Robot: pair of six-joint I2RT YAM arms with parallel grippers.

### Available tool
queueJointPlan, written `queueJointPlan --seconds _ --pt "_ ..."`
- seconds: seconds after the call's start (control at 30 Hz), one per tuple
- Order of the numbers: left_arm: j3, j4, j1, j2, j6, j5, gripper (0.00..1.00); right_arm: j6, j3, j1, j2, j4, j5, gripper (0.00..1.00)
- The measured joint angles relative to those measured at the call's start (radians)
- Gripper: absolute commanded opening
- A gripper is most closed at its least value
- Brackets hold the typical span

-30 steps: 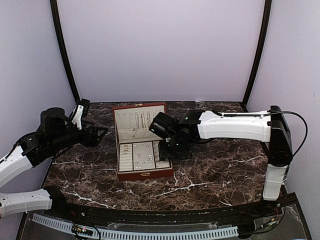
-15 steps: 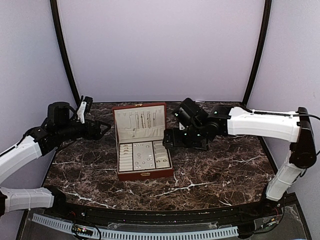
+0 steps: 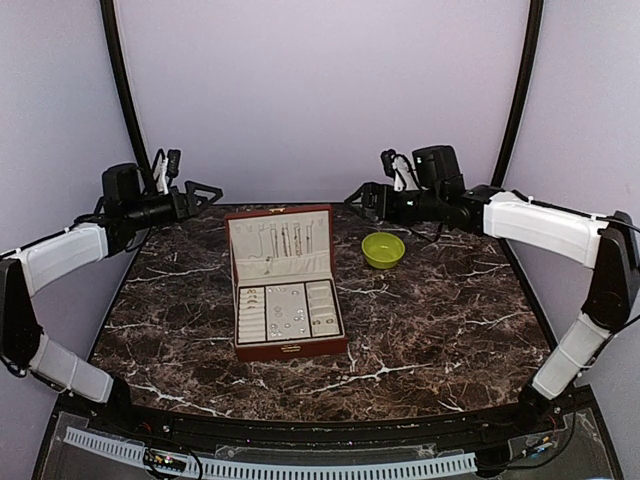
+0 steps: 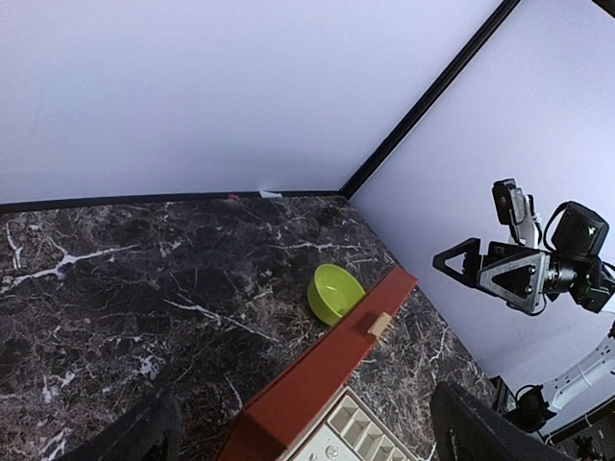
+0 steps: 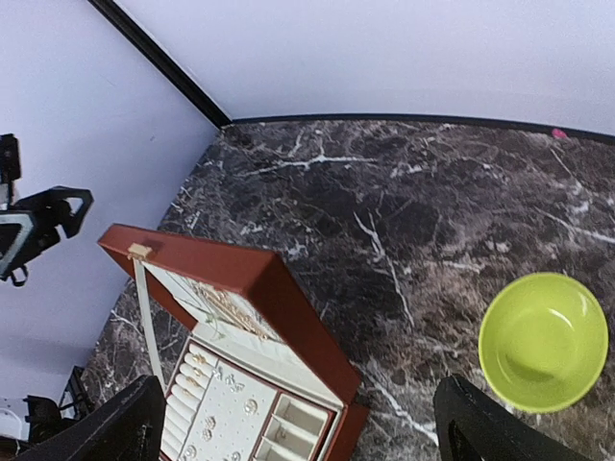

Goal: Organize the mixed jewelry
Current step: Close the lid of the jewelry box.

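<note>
The mixed jewelry lies in an open reddish-brown box (image 3: 290,348). Thin chains (image 3: 283,240) hang in its upright lid, and small studs and rings (image 3: 285,312) sit on the cream tray. The right wrist view shows the same studs (image 5: 219,413) and chains (image 5: 226,307). My left gripper (image 3: 190,178) hovers open, high at the back left, well apart from the box. My right gripper (image 3: 375,180) hovers open at the back right, above a green bowl (image 3: 383,249). Neither gripper holds anything. In each wrist view only the dark fingertips (image 4: 485,432) (image 5: 490,432) show at the bottom corners.
The green bowl (image 5: 544,341) stands to the right of the box lid and looks empty. From the left wrist I see the lid's red back (image 4: 327,375) with its clasp (image 4: 381,325), and the bowl (image 4: 336,293) beyond. Walls close in the table's back and sides.
Both arms rose and drew back from the box towards the back corners. The right arm left the box's right side, uncovering the green bowl. Both grippers opened wider.
</note>
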State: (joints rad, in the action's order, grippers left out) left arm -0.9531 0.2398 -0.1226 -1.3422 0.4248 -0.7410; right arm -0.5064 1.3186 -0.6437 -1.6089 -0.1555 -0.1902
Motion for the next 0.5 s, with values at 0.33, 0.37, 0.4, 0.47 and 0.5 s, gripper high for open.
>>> queueJointPlan --seconds 0.33,0.37,0.4,0.47,0.5 --pt "-0.106 0.044 0.004 -0.237 0.010 -0.208 0.93 0.053 0.161 0.056 -0.223 0.123 -0.232 0.98" --pt "-0.106 0.044 0.000 -0.251 0.010 -0.227 0.93 0.054 0.161 0.056 -0.225 0.121 -0.242 0.98" --pt "-0.106 0.043 -0.006 -0.262 0.009 -0.246 0.92 0.056 0.161 0.056 -0.225 0.121 -0.251 0.98" --pt "-0.106 0.043 -0.019 -0.272 0.006 -0.282 0.93 0.057 0.155 0.056 -0.217 0.135 -0.263 0.98" --pt "-0.106 0.045 -0.028 -0.272 0.005 -0.299 0.93 0.056 0.144 0.056 -0.209 0.143 -0.265 0.98"
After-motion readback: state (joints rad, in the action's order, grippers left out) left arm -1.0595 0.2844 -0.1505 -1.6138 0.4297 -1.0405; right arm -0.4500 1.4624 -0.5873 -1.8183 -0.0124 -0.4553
